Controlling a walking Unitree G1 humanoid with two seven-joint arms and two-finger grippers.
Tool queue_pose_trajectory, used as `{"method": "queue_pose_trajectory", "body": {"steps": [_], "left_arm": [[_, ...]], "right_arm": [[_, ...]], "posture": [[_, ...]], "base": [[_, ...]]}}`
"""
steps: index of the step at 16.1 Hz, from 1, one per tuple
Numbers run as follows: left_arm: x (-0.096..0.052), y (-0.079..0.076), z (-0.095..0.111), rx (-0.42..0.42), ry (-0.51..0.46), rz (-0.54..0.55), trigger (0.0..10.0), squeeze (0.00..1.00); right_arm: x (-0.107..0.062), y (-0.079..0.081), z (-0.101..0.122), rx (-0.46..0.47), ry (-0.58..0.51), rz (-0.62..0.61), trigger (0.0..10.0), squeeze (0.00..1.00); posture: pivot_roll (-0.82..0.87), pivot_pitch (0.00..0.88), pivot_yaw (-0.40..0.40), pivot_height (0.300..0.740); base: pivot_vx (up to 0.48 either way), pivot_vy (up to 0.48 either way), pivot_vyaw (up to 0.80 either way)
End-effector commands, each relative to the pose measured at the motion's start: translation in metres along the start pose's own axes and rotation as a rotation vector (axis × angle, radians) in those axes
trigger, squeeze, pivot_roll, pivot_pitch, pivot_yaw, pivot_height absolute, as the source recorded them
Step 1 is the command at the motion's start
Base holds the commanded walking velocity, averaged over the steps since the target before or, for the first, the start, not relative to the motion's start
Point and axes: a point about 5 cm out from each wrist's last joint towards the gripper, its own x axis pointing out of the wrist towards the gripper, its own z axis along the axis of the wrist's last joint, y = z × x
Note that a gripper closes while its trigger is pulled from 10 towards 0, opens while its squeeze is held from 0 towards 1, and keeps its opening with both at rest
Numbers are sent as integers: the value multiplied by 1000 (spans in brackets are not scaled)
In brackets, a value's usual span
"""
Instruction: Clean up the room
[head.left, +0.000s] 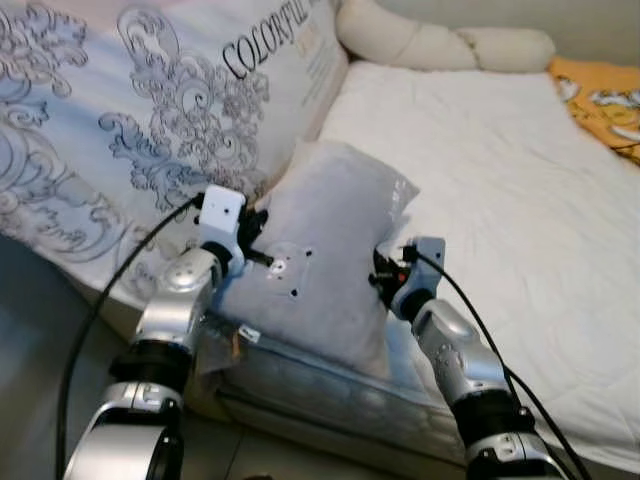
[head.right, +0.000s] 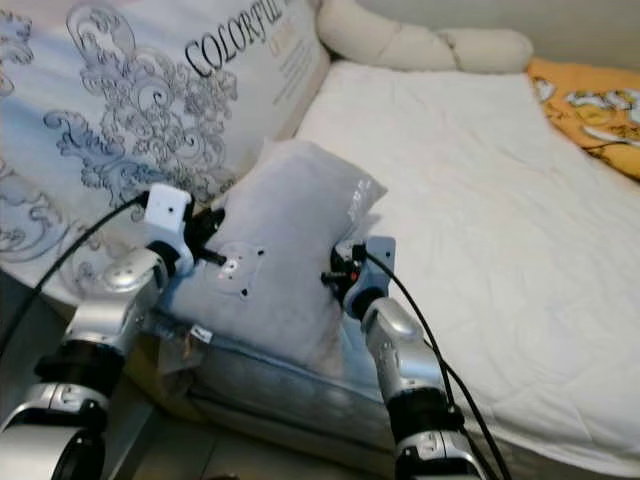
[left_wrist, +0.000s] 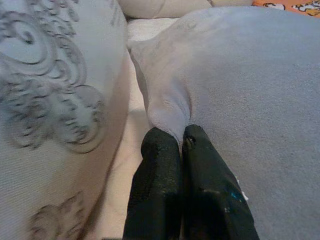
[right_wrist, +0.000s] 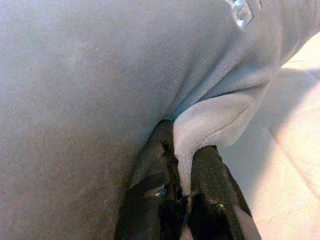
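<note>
A grey pillow (head.left: 335, 250) stands tilted at the near edge of the bed's white mattress (head.left: 500, 180). My left gripper (head.left: 262, 250) pinches the pillow's left edge; in the left wrist view its black fingers (left_wrist: 160, 180) are shut on a fold of grey fabric (left_wrist: 170, 112). On the pillow's right edge sits my right gripper (head.left: 378, 272), and in the right wrist view its fingers (right_wrist: 210, 175) are shut on a fold of the same fabric (right_wrist: 210, 120). Both arms hold the pillow between them.
A large patterned white duvet (head.left: 140, 110) with grey scrolls and lettering lies left of the pillow. A long cream bolster (head.left: 440, 42) runs along the bed's head. An orange cloth (head.left: 600, 95) lies at the far right. Grey floor (head.left: 40, 330) shows at the lower left.
</note>
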Motion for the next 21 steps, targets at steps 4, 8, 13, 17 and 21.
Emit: {"method": "queue_pose_trajectory", "body": {"steps": [4,8,13,17,21], "left_arm": [[5,-8,9,24,-35,-31,10000,0],[5,-8,9,32,-32,-34,10000,0],[10,-10,9,148,-16,-66,10000,0],[20,-10,10,295,20,-84,10000,0],[24,5,11,447,67,-39,10000,0]], "right_arm": [[0,-4,10,-17,-39,-8,10000,0],[0,-3,8,-15,-37,-8,10000,0],[-5,-13,5,17,-42,-71,10000,1000],[-20,-32,0,-37,-56,-147,10000,1000],[-35,-32,-1,-80,-84,-63,10000,1000]], "posture": [[-5,0,35,740],[-6,0,39,740],[-19,0,49,740],[-37,0,52,740],[-67,0,74,740]], "base": [[333,0,0],[333,0,0],[200,0,0],[0,0,0],[0,0,0]]}}
